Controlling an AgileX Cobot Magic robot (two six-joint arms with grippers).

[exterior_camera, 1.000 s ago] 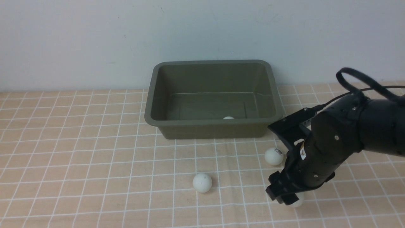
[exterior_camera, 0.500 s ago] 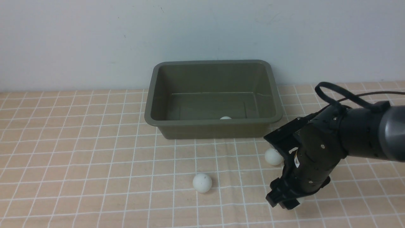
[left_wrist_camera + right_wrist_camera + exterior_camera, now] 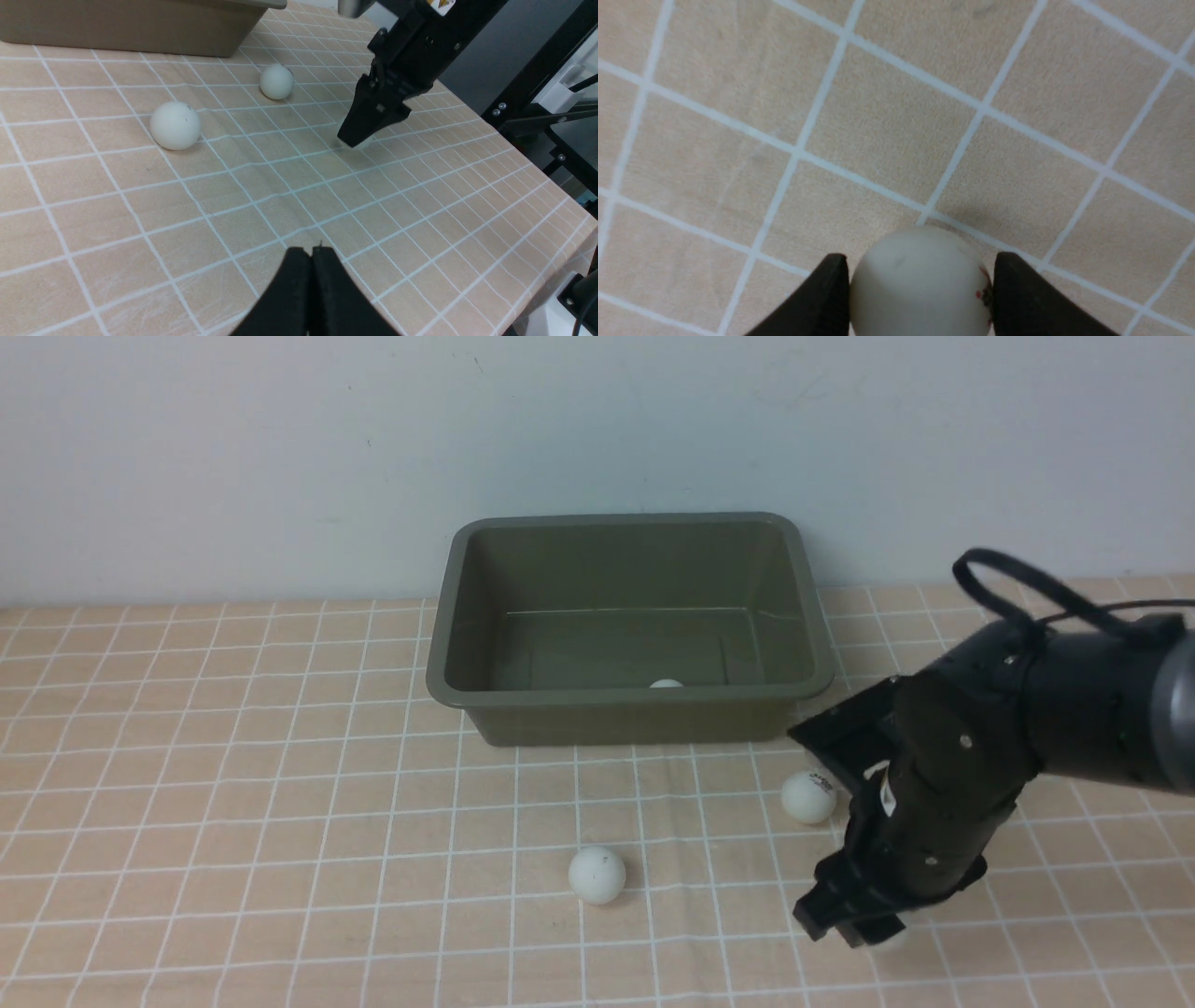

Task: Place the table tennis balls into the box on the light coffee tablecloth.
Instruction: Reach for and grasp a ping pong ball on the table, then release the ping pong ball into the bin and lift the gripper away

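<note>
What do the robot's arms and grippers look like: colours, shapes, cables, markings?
The right arm is matte black and rounded, with small screws, and grey farther back. A black cable loops above it; a small white label is stuck on it. Both the right gripper and the left gripper are black and tapered.

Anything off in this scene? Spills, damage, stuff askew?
Nothing much. Box upright, one table tennis ball inside; two loose balls on the tablecloth; a fourth ball pinched in the right claw. Only oddity: slight crease in the cloth beside one loose ball.
</note>
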